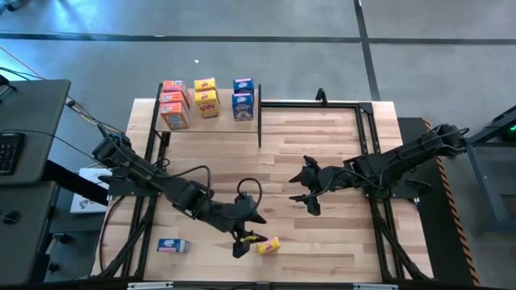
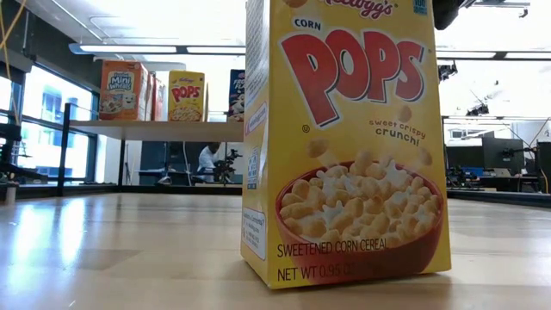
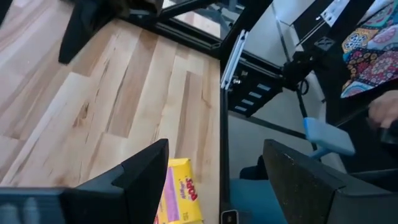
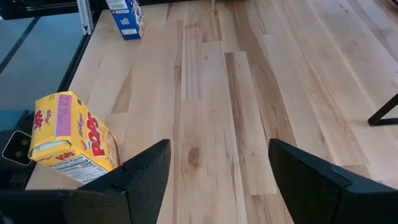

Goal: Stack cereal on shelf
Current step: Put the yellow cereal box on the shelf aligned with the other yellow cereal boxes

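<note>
A yellow cereal box [image 1: 270,245] [image 2: 344,146] [image 4: 68,140] stands upright on its bottom near the table's front edge. My left gripper [image 1: 242,242] [image 3: 214,180] hangs open just left of it and higher. The box [image 3: 180,196] shows low beside one finger, and the gap holds nothing. My right gripper [image 1: 306,191] [image 4: 217,180] hovers open over mid-table. A blue box [image 1: 172,246] [image 4: 127,18] rests on the table at the front left. The shelf [image 1: 210,122] [image 2: 164,129] at the far left carries orange-red [image 1: 173,109], yellow [image 1: 206,98] and blue [image 1: 243,98] boxes, standing.
Black frame posts [image 1: 260,125] edge the shelf and the table's sides. Bare wood [image 1: 322,234] lies between the right gripper and the front edge. Beyond the table's edge, the left wrist view shows a person's patterned sleeve [image 3: 373,43] and hand [image 3: 385,112].
</note>
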{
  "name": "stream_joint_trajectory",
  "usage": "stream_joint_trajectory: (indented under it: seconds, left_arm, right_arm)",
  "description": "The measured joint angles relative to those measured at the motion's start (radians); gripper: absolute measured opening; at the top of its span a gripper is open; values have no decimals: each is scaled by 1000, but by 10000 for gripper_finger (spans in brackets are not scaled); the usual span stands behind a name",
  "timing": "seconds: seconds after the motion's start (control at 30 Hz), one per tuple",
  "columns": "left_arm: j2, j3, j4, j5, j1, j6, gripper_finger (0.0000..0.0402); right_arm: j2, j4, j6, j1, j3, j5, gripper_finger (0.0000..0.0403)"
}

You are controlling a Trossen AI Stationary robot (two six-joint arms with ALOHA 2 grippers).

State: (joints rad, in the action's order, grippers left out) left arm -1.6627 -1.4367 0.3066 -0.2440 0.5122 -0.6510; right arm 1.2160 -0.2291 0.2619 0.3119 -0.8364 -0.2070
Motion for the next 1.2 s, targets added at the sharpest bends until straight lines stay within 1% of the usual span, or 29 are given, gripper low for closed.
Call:
stream_joint_trajectory:
  seconds: [0.1,0.23,0.37,0.43,0.57,0.87,1.2]
  left_arm:
    - [0,-48,61,-8,-9,8,253]
    - [0,-96,158,-73,-18,8,253]
    - [0,-107,200,-89,-17,-7,253]
    - [0,-107,209,-93,-14,-17,253]
    - [-27,-107,230,-143,1,-18,253]
    - [-120,-107,221,-143,19,-52,253]
    - [-168,-106,214,-170,43,-55,253]
  right_arm:
    - [0,0,0,0,0,0,264]
    - [0,-2,0,0,0,0,264]
    - [0,-20,0,0,0,-24,264]
    - [0,-35,0,0,0,-51,264]
    - [0,-52,0,0,0,-78,264]
    - [0,-60,10,0,1,-78,264]
    - [0,-62,11,0,1,-74,264]
